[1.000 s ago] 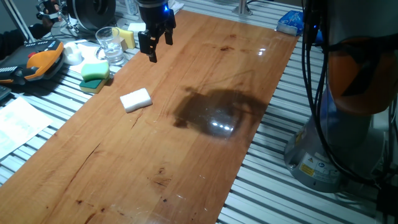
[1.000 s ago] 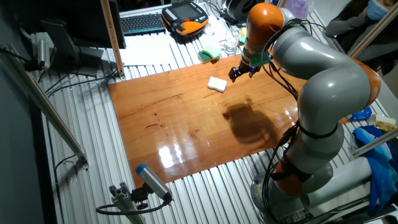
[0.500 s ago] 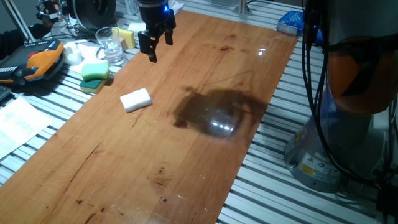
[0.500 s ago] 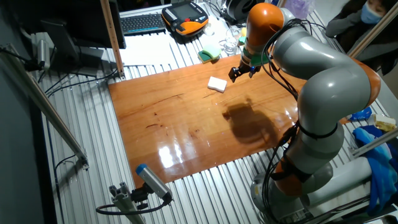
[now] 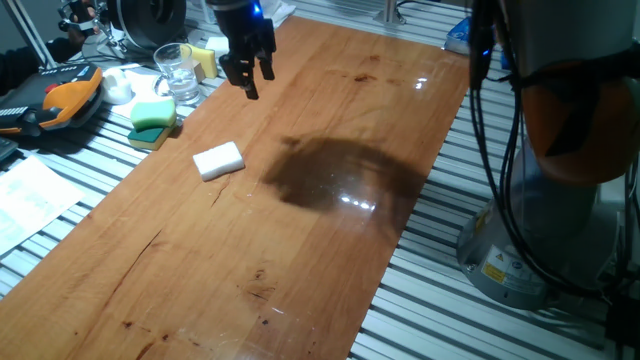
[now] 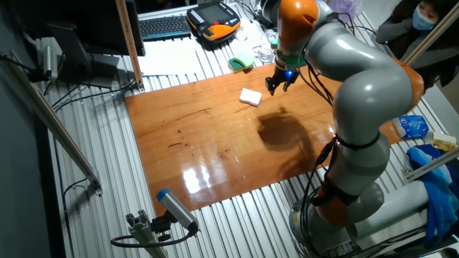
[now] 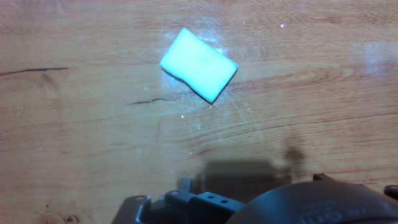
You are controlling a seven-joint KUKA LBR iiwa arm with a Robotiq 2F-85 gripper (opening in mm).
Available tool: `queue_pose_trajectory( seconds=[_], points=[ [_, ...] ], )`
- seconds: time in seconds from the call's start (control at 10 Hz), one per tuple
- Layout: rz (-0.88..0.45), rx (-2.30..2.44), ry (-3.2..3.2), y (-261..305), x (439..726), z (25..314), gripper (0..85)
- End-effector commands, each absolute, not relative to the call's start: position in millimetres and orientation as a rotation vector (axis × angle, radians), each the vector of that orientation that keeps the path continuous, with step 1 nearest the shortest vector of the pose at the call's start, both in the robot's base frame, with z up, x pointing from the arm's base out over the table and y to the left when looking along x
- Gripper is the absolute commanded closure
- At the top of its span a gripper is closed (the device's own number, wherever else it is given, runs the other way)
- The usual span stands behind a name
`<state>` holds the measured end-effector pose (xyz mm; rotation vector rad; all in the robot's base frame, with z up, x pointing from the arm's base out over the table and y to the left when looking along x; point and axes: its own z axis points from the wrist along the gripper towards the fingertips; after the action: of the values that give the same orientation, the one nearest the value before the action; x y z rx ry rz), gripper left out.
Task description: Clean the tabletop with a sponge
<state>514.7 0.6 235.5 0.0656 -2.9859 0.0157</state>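
From where I stand, the near stretch of the tabletop is bare glossy wood with dark grain streaks. Further along lies the sponge, a small white block flat on the board near its left edge, at a slant in the hand view. It looks soft and light, so it should squash under a pinch and slide easily on the shiny finish; I'd take it across its short width, pressing down a little so it doesn't skate away. Beyond it the gripper hangs above the wood, well apart from the sponge, its jaws parted and holding nothing. Past the board's edge sit a green-topped sponge and a glass.
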Motion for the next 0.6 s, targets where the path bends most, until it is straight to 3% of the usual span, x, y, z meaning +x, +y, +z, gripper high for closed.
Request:
queue_pose_trajectory(
  seconds=[0.0, 0.5],
  points=[
    [0.014, 0.064, -2.988, 0.6, 514.8, 235.8, 85.0],
    [0.013, 0.023, -2.996, 0.1, 514.7, 235.9, 85.0]
  ],
)
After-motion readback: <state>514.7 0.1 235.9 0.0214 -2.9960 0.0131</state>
